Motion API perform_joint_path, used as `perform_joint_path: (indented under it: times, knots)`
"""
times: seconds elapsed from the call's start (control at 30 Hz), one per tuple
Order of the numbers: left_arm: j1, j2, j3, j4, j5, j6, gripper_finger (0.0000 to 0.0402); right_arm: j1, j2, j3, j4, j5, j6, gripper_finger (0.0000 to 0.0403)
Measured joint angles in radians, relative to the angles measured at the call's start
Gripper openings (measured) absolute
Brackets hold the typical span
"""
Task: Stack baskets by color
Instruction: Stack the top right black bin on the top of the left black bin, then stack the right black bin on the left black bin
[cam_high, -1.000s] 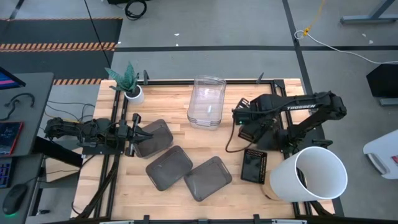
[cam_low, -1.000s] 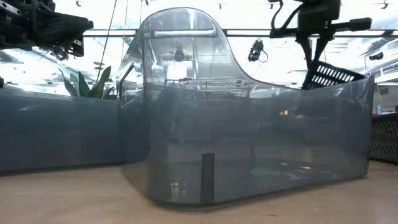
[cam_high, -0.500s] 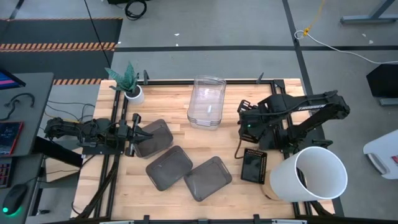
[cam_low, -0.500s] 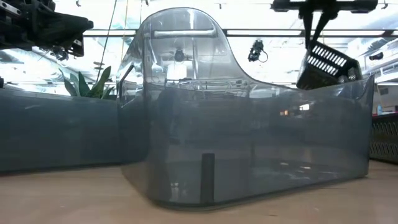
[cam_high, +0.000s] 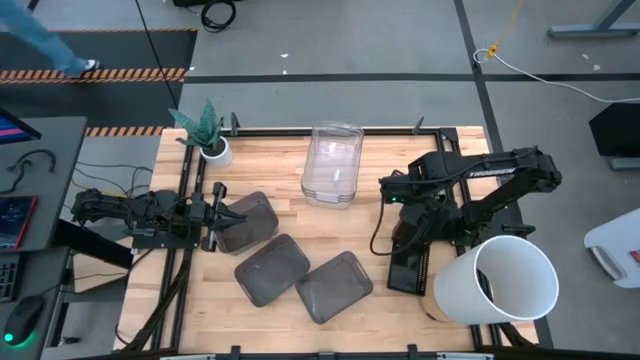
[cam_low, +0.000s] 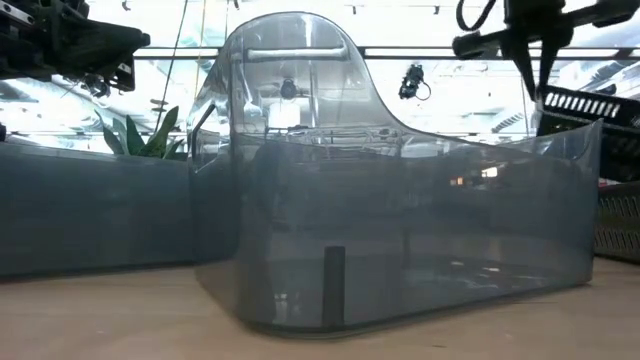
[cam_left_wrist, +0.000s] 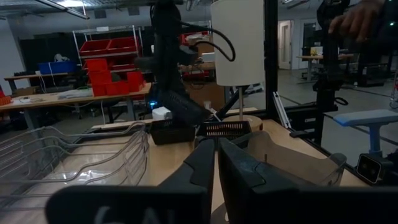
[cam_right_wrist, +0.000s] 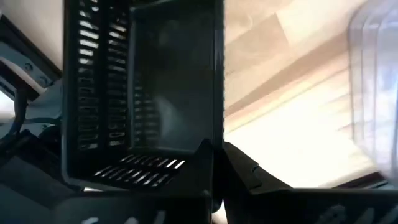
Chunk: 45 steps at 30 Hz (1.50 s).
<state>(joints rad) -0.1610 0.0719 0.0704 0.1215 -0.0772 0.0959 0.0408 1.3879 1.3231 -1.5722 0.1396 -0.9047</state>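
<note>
My right gripper (cam_right_wrist: 217, 157) points down at the table's right and is shut on a black perforated basket (cam_right_wrist: 143, 87). That basket hangs over a second black basket (cam_high: 408, 272) lying on the table. In the low view the held basket (cam_low: 588, 106) shows below the gripper (cam_low: 538, 88). Three smoky grey baskets (cam_high: 245, 221) (cam_high: 272, 268) (cam_high: 335, 286) lie separately on the wood. The clear baskets (cam_high: 332, 165) sit nested at the far middle. My left gripper (cam_high: 220, 214) rests shut and level by the leftmost smoky basket. My right gripper pinches one side wall of the black basket (cam_right_wrist: 217, 134) at its rim, near a corner, one finger inside and one outside. The fingers come from above, pointing down. The basket hangs below them, clear of the table.
A lamp with a large white shade stands upright at the near right, close to the black baskets. A small potted plant (cam_high: 212, 148) stands at the far left. Bare wood lies between the clear stack and the smoky baskets.
My right gripper has swung toward the table's near edge and the white lamp, carrying the black basket. The basket is still tilted and now hangs over the black basket on the table.
</note>
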Motion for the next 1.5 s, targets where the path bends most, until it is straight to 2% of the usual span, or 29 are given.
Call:
perform_joint_path:
  times: [0.13,0.2,0.27,0.37,0.47,0.57,0.87,0.97,1.13,1.33,1.5]
  knots:
    - [0.000,0.000,0.000,0.000,0.000,0.000,0.0035,-0.016,-0.002,0.000,0.037,0.064,-0.041,0.0013]
    - [0.000,0.000,0.000,0.000,0.000,0.000,0.0036,-0.017,-0.002,0.000,0.097,0.127,-0.101,0.0013]
    - [0.000,0.000,0.000,0.000,0.000,0.000,0.0035,-0.023,0.001,-0.001,0.189,0.144,-0.166,0.0013]
    - [0.000,0.000,0.000,0.000,0.000,0.000,0.0032,-0.055,0.001,-0.035,0.367,0.119,-0.231,0.0013]
    - [0.000,0.000,0.000,0.000,0.000,0.000,0.0028,-0.093,0.002,-0.088,0.471,0.104,-0.305,0.0014]
    - [0.000,0.000,0.000,0.000,0.000,0.000,0.0029,-0.127,0.022,-0.131,0.565,0.027,-0.331,0.0014]
    - [0.000,0.000,0.000,0.000,0.000,0.000,0.0033,-0.169,0.187,-0.092,0.541,-0.062,-0.374,0.0014]
    - [0.000,0.000,0.000,0.001,0.000,0.000,0.0028,-0.175,0.238,-0.080,0.539,-0.048,-0.370,0.0017]
    - [0.000,0.000,0.000,0.000,0.000,0.000,0.0025,-0.174,0.294,-0.079,0.545,-0.028,-0.341,0.0046]
    - [0.000,0.000,0.000,0.000,0.000,0.000,0.0032,-0.168,0.314,-0.079,0.546,-0.027,-0.284,0.0073]
    - [0.000,0.000,0.000,0.000,0.000,0.000,0.0032,-0.159,0.260,-0.079,0.539,-0.010,-0.252,0.0082]
